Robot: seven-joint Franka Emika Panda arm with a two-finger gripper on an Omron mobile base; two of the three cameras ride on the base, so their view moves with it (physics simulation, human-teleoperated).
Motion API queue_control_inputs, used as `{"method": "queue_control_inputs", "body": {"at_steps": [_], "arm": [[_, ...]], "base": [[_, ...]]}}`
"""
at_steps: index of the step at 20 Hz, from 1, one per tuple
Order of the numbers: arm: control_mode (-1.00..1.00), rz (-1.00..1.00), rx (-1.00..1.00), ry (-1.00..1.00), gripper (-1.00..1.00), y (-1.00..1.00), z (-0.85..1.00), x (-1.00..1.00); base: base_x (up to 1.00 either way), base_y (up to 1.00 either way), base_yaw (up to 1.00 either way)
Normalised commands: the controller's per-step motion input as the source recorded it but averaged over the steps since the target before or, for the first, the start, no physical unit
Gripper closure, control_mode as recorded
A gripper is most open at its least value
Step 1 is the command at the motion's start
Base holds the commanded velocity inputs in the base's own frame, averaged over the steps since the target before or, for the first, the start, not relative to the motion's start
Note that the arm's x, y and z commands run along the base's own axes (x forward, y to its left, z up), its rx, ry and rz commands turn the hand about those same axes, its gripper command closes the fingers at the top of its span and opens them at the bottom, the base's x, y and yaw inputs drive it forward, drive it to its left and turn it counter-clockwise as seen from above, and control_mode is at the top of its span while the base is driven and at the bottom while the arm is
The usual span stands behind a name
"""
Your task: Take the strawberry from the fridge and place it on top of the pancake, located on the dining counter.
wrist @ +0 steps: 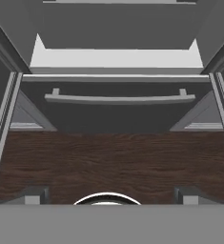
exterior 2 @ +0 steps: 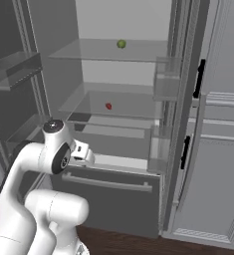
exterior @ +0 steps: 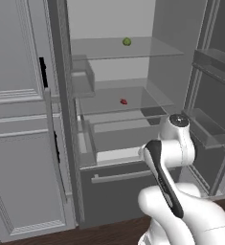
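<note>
Tall dark grey French-door fridge [exterior: 66, 143] standing with both doors swung wide, showing a pale grey interior and glass shelves. The tiny red roundish strawberry [exterior: 124, 101] lies on the middle glass shelf [exterior: 147, 98], near its centre; a small green round fruit [exterior: 127, 41] sits on the shelf above. The white arm is folded low before the fridge, and its pincer [wrist: 111, 196] points downward at the dark wood floor [wrist: 113, 157] and the grey bar handle of the bottom drawer [wrist: 119, 99], its two dark fingertips spread fully apart with nothing between them. The governing relation: the strawberry lies above and ahead of the pincer, deeper inside the cabinet, so the hand would likely have to rise and tilt forward to reach over the shelf edge. The fruit is nearly round, with no clear long axis. No brand, label or writing is legible
</note>
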Motion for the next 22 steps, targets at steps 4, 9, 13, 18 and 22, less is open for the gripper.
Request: {"method": "queue_control_inputs", "body": {"at_steps": [4,9,13,18,22], "arm": [[1.0,0.0,0.0,0.0,-1.0,0.0,0.0,0.0],[1.0,0.0,0.0,0.0,-1.0,0.0,0.0,0.0],[1.0,0.0,0.0,0.0,-1.0,0.0,0.0,0.0],[1.0,0.0,0.0,0.0,-1.0,0.0,0.0,0.0],[1.0,0.0,0.0,0.0,-1.0,0.0,0.0,0.0]], "base": [[0.5,0.0,0.06],[0.44,0.0,0.03],[0.3,-0.07,-0.02],[0.27,-0.09,-0.01],[0.18,-0.31,-0.05]]}}
